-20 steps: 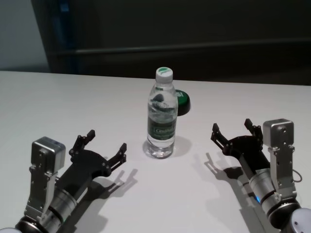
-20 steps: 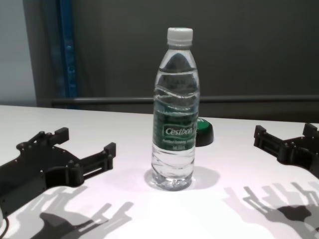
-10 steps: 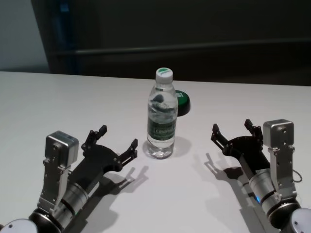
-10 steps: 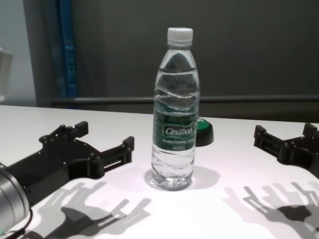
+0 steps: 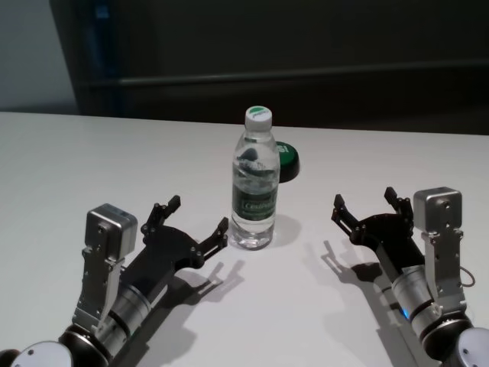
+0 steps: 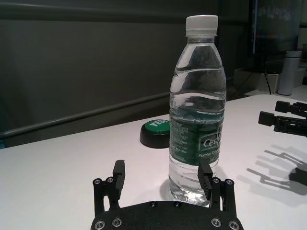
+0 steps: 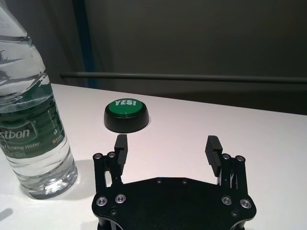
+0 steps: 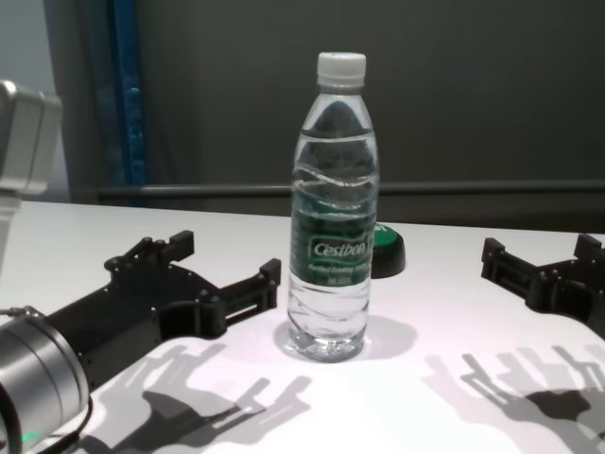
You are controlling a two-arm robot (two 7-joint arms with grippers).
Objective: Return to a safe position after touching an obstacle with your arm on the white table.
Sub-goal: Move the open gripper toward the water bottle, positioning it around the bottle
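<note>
head: high, looking down | chest: low, level | wrists: close | all share bottle (image 5: 254, 187)

bottle (image 5: 254, 186) | clear, white cap, green label | upright | mid white table (image 5: 92, 164)
</note>
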